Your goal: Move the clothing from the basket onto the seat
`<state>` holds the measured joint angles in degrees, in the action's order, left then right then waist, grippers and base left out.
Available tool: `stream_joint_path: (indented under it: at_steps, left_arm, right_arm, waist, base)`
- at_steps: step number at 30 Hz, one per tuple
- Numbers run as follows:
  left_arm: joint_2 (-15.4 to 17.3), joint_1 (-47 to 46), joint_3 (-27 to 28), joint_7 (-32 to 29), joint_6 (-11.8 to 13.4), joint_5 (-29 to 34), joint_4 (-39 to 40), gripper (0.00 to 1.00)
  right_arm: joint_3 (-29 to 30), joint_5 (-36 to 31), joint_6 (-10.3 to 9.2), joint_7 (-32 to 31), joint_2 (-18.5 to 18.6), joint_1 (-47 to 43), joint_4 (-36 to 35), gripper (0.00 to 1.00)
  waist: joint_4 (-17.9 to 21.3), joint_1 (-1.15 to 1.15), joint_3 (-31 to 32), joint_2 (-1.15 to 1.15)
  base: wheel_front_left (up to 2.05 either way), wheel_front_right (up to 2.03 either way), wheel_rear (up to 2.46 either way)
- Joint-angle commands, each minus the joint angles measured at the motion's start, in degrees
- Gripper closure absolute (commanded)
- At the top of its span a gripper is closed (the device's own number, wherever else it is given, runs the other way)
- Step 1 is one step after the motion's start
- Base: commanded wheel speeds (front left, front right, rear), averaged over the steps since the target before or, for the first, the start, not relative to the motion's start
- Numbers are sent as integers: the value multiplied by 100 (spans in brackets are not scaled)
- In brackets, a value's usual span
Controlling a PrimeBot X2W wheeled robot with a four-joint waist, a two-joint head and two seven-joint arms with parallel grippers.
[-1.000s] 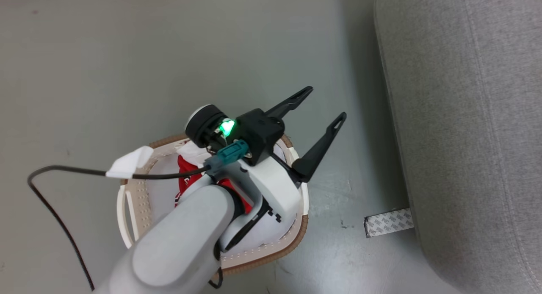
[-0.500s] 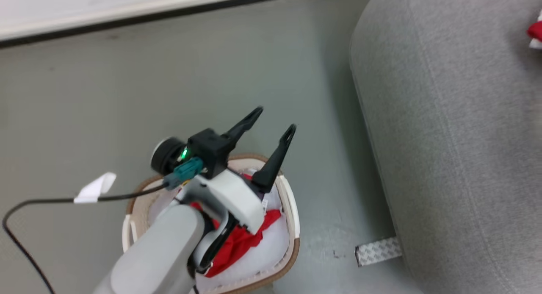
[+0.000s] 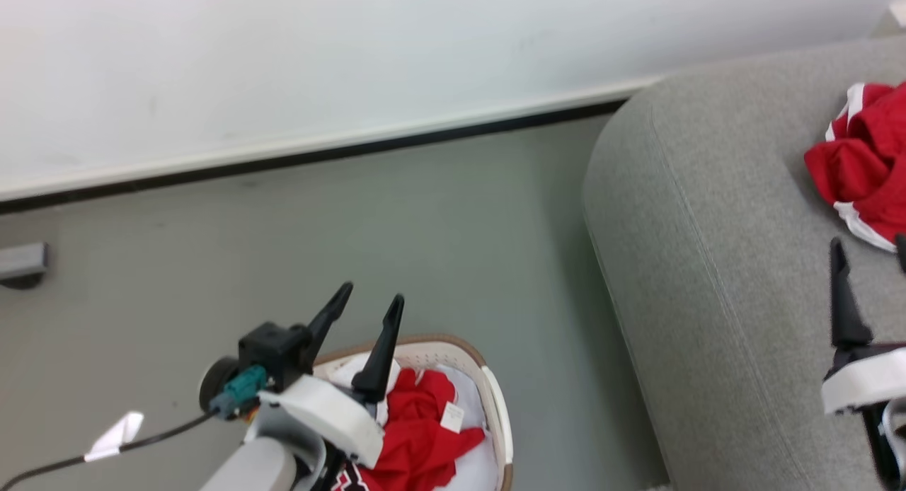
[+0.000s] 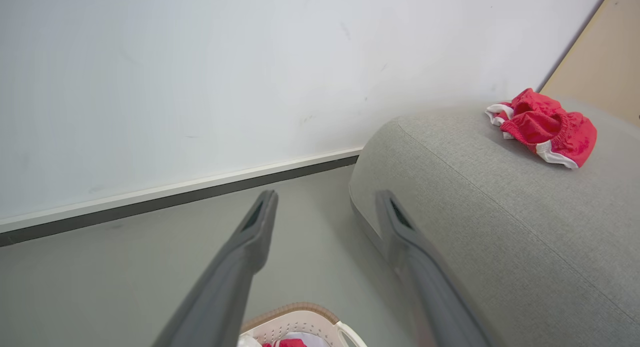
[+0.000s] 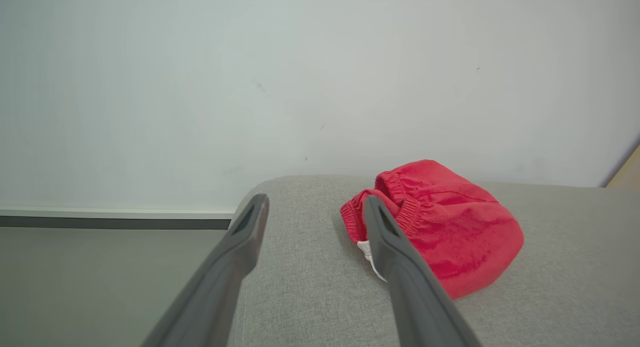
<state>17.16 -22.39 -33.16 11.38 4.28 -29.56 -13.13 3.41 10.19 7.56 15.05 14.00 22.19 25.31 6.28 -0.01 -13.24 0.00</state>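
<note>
Jaws spread and empty on right gripper point(image 5: 315, 207) and left gripper point(image 3: 370, 296). One red garment point(image 5: 440, 227) lies bunched on the seat point(image 5: 310, 287); more clothing point(image 3: 417, 434) sits in the basket point(image 3: 439, 353) below the left gripper — light, limp stuff, best pinched at a raised fold.

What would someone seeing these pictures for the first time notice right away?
The bright red garment crumpled on the light-grey seat, at the head view's right, grabs the eye first, with the right gripper open and empty close by it. Next comes the cream basket on the floor at lower centre, with more red clothing inside and the left gripper open over it.
</note>
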Motion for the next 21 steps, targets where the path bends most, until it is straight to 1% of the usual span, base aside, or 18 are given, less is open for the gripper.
stream_joint_path:
  at_steps: [1, 9, 13, 19, 21]
  left_arm:
    - [13, 131, 18, 67, 32, 3, -59, 0]
    - [-86, 788, 199, 343, 207, 31, -383, 0]
    - [-121, 1086, 414, 379, 315, 109, -410, 0]
    - [-287, 1569, 917, 380, 289, 424, -162, 0]
    - [-334, 1700, 1067, 381, 237, 543, -143, 0]
  right_arm:
    - [-24, 14, -14, 18, -25, -163, -89, 0]
    - [-273, 25, -14, 11, -479, -1018, -477, 0]
    - [-343, 1, -14, 10, -714, -1329, -617, 0]
    - [-337, -61, -14, 10, -918, -1686, -696, 0]
    - [-343, -35, -14, 10, -972, -1798, -692, 0]
  waist:
    - [-177, 1, 309, 0]
    - [-427, 1, 924, 0]
    - [-476, 1, 1074, 0]
    - [-540, 1, 1275, 0]
    - [-545, 1, 1305, 0]
  base:
    - [0, 0, 0]
    - [0, 0, 0]
    - [0, 0, 0]
    - [0, 0, 0]
    - [0, 0, 0]
